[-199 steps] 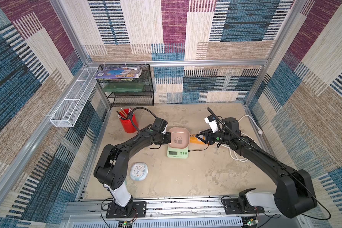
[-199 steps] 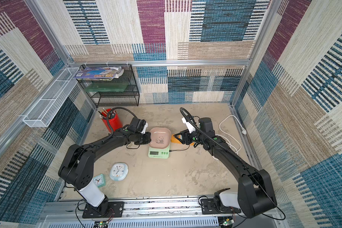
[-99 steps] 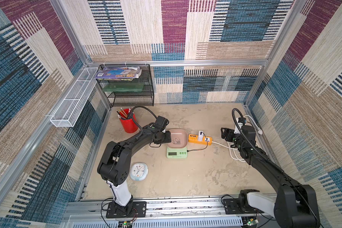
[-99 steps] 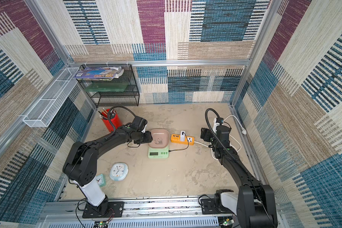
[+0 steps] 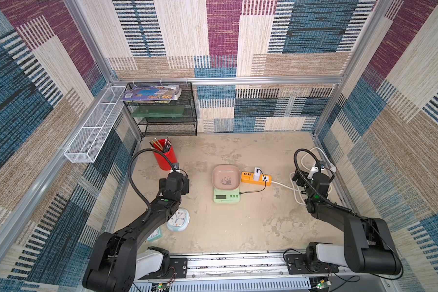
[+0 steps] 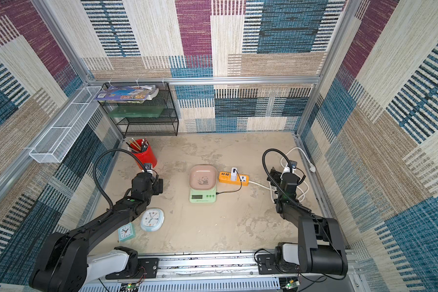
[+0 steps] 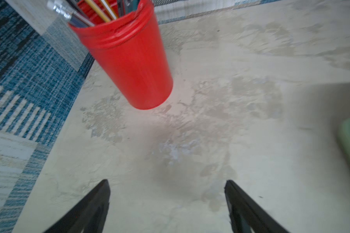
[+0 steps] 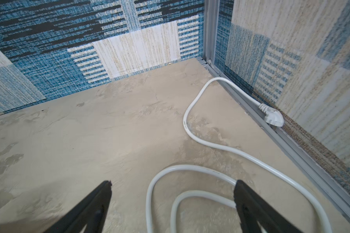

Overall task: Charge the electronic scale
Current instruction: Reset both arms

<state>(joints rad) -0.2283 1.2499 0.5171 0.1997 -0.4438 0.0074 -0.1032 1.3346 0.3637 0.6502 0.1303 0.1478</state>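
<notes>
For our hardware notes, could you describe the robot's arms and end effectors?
The left arm and right arm are black with white base housings and a green wrist light. Black ribbed cables arc to each wrist. The left end effector and right end effector have black, tapered fingers.

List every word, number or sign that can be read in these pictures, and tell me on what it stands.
Nothing can be read for certain.
electronic scale: small print under the display, too small to read.
round clock: dial marks, too small to read.
square clock: dial marks, too small to read.
booklet on the black rack: cover print, blurred.
pink tray: a panda drawing, no words.
</notes>
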